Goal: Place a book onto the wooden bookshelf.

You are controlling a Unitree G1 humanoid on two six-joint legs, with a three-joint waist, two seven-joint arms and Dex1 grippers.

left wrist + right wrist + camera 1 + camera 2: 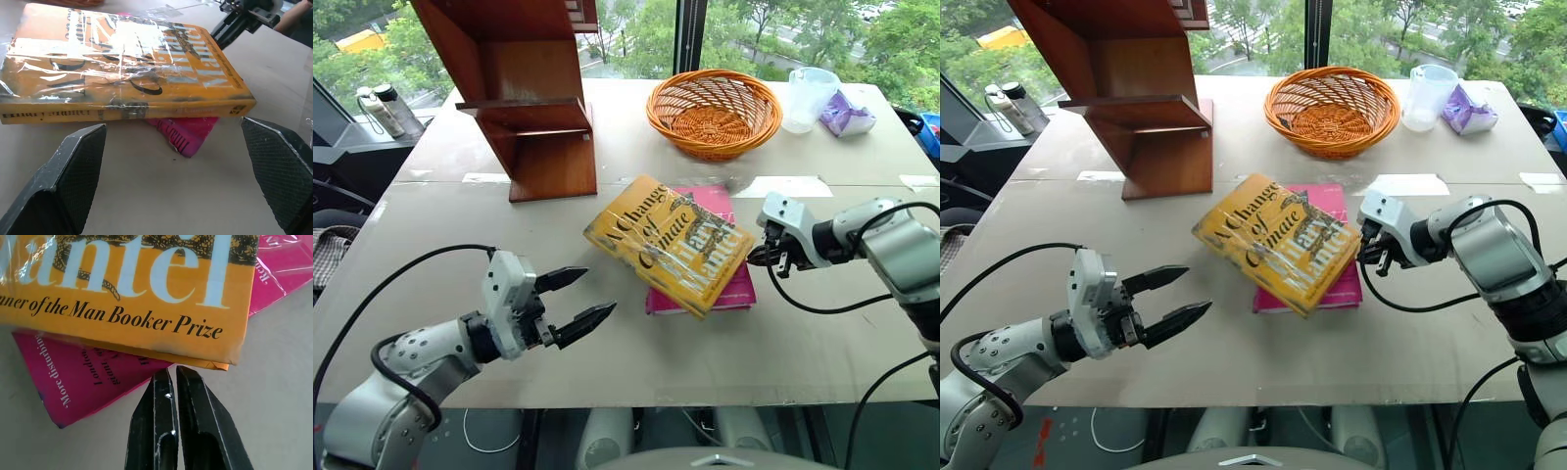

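Crookedly, the plastic-wrapped yellow book point(668, 244) overhangs the pink book point(729, 285) — bare worktop point(460, 215) around; left fingers point(589, 321) apart, right fingers point(193, 426) together at its corner.

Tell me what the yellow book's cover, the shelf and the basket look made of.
Yellow book: paper cover under glossy clear plastic wrap, judging by crinkled glare. Wooden bookshelf: reddish-brown polished wood, faint sheen. Basket: orange woven wicker, open weave visible.

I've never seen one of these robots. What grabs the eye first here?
The yellow-orange book lies mid-table, askew on a magenta-pink book. The left gripper faces it with fingers spread; the right gripper, shut, points at its far corner. Behind stand the wooden bookshelf and an orange wicker basket.
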